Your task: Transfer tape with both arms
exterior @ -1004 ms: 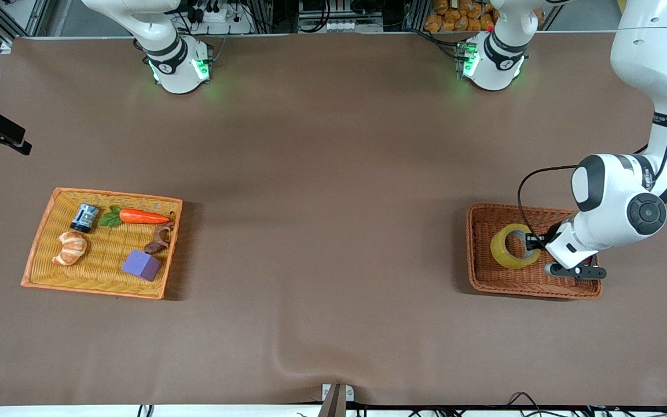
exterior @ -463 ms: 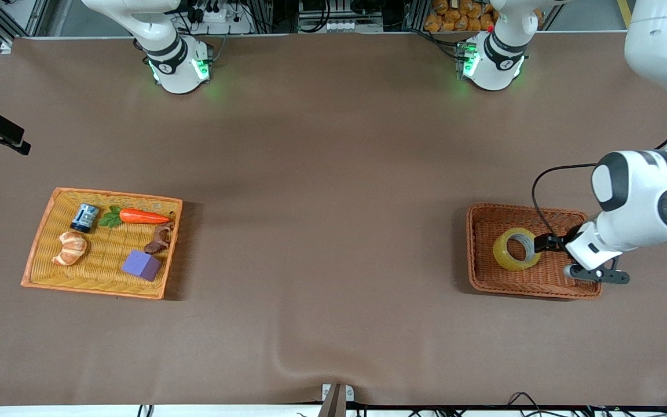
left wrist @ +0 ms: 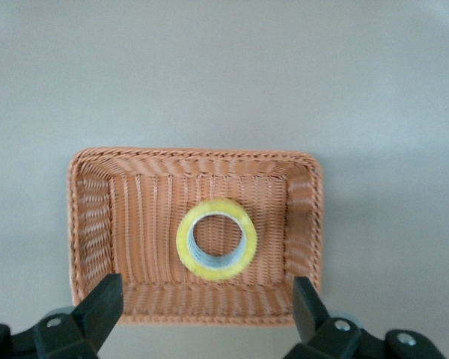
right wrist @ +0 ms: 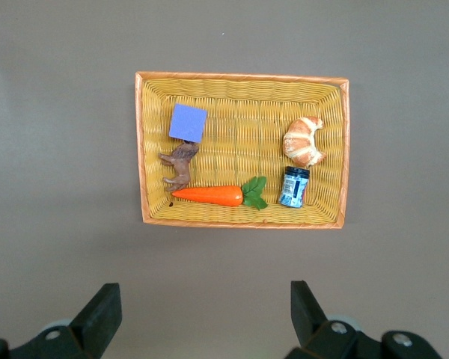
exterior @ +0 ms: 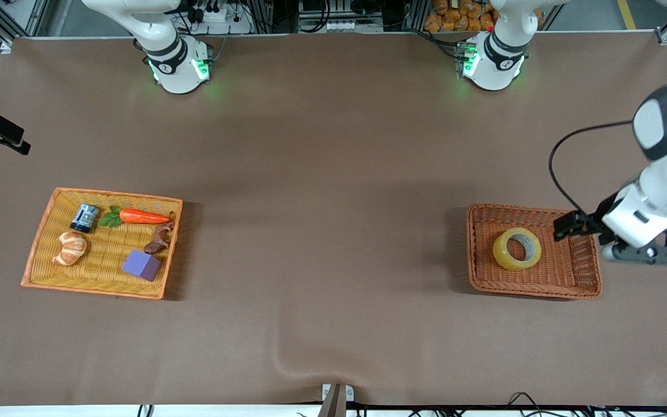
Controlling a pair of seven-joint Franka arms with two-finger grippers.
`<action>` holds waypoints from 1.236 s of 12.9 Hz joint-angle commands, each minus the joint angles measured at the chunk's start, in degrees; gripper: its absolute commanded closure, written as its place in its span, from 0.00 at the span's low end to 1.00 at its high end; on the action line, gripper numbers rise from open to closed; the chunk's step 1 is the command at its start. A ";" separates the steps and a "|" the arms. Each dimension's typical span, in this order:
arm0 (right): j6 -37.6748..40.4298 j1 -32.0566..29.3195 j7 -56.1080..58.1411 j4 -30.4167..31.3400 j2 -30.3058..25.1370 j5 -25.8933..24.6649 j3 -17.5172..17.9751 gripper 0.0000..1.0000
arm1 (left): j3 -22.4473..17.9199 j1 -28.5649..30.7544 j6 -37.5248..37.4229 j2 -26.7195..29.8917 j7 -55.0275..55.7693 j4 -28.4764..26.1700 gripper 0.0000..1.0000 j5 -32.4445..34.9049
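Observation:
The tape (exterior: pixel 504 255), a yellowish ring with a grey-white core, lies flat in the brown wicker basket (exterior: pixel 533 292) at the left arm's end of the table. My left gripper (exterior: pixel 564 227) is open and empty, up over the basket's edge toward that end, apart from the tape. In the left wrist view the tape (left wrist: pixel 184 250) lies in the middle of the basket (left wrist: pixel 82 224), ahead of my open left gripper (left wrist: pixel 206 292). My right gripper (right wrist: pixel 203 293) is open and empty, high over bare table, at the left edge of the front view.
A yellow wicker tray (exterior: pixel 38 255) at the right arm's end holds a croissant (exterior: pixel 70 248), a purple cube (exterior: pixel 141 264), a carrot (exterior: pixel 143 216), a small jar (exterior: pixel 84 218) and a brown figure (exterior: pixel 160 237). The cloth has a wrinkle (exterior: pixel 287 362) near the front edge.
My left gripper has drawn away from the tape, rising and moving toward the left arm's end. The tape stays flat in the brown basket. The right arm has not visibly moved.

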State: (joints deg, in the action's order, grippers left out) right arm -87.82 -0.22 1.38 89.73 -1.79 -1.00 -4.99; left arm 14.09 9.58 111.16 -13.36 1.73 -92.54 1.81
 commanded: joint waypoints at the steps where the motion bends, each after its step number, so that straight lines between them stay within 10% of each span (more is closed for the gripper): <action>1: 0.46 0.13 0.12 0.09 -0.50 0.12 -0.20 0.00 | 0.24 0.09 -7.07 2.99 3.28 3.22 0.00 1.27; 16: 0.46 -1.01 1.79 0.09 -0.50 0.12 -0.29 0.00 | 0.41 0.62 -21.95 9.14 3.63 7.55 0.00 1.18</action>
State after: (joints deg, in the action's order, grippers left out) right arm -87.82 -0.51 2.10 89.73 -1.79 -1.00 -5.36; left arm 14.14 9.92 90.02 -5.74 4.39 -84.39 1.84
